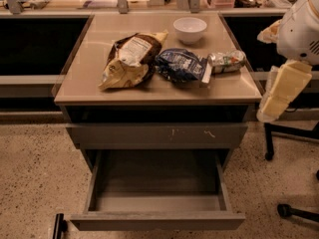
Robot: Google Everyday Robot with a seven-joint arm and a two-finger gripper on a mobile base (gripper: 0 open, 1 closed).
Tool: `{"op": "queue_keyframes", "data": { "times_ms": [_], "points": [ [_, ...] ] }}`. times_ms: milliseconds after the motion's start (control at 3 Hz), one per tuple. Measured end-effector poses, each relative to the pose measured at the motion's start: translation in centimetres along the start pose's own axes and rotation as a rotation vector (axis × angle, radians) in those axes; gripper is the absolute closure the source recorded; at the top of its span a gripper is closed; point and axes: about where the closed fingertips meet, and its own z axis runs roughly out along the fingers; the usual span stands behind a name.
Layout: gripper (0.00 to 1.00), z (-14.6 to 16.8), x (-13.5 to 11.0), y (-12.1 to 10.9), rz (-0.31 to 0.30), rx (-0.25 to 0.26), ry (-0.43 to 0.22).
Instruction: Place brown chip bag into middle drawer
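Note:
The brown chip bag (130, 59) lies on the tan tabletop (89, 78), left of centre, with its white label facing up. The middle drawer (157, 220) is pulled out below the table, and its grey box interior (159, 183) holds nothing. My gripper is in view. The white arm and cream fingers show at the right edge, beside the table's right corner and apart from the bag.
A dark blue bag (180, 65) and a small silver-green packet (227, 61) lie right of the brown bag. A white bowl (190, 29) stands behind them. A shut drawer front with pale scratch marks (157, 135) is above the open drawer. Chair legs (294, 210) stand at the right.

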Motion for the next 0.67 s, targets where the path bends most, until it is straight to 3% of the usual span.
{"op": "queue_keyframes", "data": {
  "times_ms": [667],
  "points": [
    [0.00,6.4,-5.4,-8.7,0.025,0.040,-0.152]
  ]
}}
